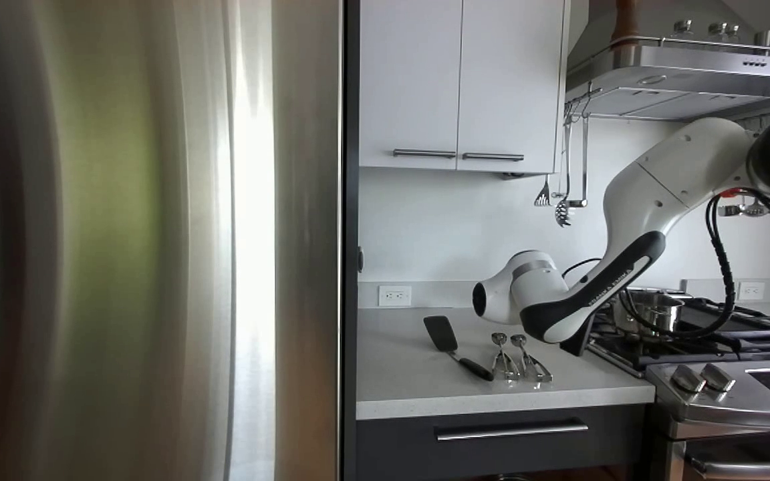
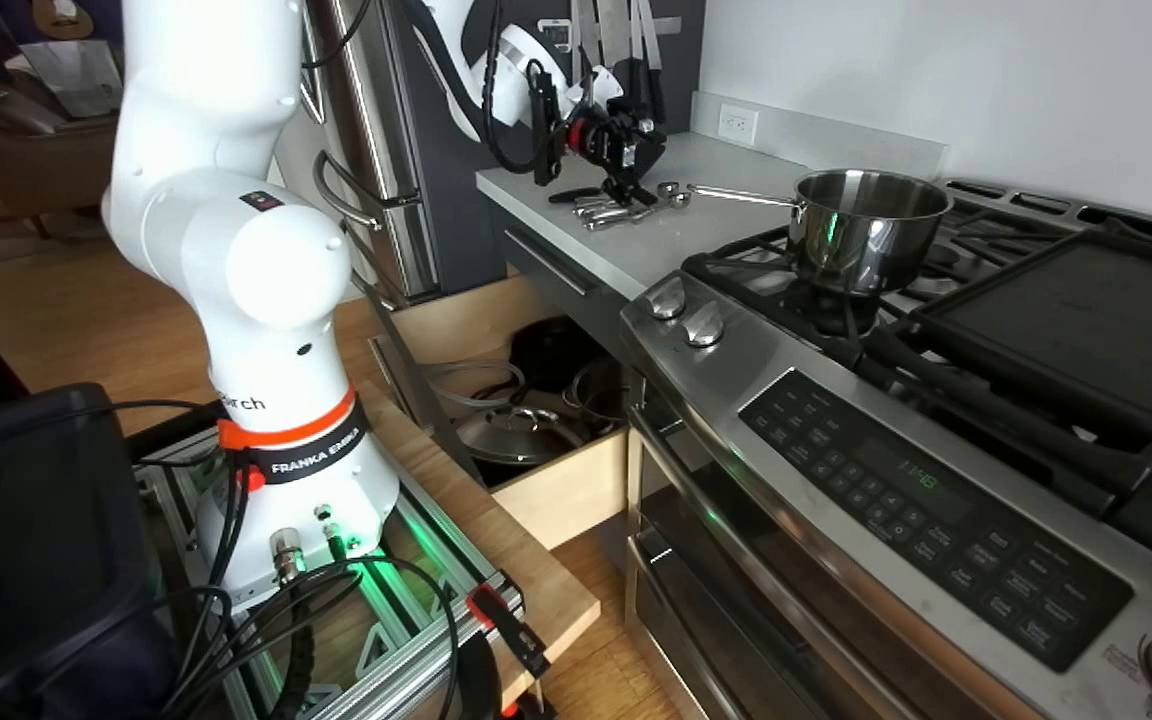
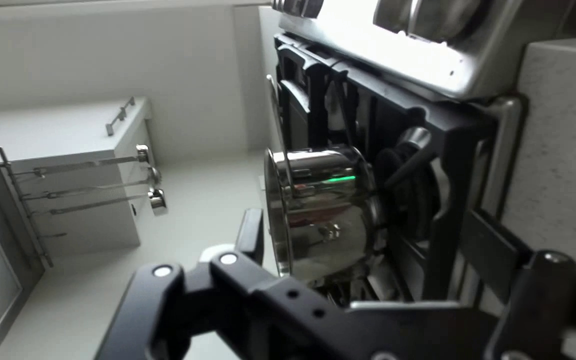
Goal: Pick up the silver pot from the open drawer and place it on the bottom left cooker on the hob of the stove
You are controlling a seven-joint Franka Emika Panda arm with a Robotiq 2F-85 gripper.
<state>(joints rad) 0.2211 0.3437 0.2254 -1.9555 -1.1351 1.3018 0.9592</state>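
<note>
The silver pot (image 2: 861, 235) stands upright on the black grates of the hob (image 2: 991, 395), at the end beside the counter, apparently over the bottom left cooker. Its long handle reaches out over the counter edge. The pot (image 1: 656, 310) shows partly behind a cable in an exterior view. My gripper (image 2: 641, 172) hangs above the counter, clear of the handle's end. In the wrist view the gripper (image 3: 374, 245) is open, its fingers spread wide with nothing held; the pot (image 3: 328, 215) lies beyond them. The open drawer (image 2: 566, 490) holds a lid (image 2: 521, 435) and other cookware.
A spatula (image 1: 448, 341) and two scoops (image 1: 522, 361) lie on the white countertop (image 1: 398, 374) below the arm. Stove knobs (image 2: 686, 315) line the front edge. A range hood (image 1: 692, 73) and hanging utensils (image 1: 565, 200) are above. A flat griddle (image 2: 1086, 310) covers the hob's middle.
</note>
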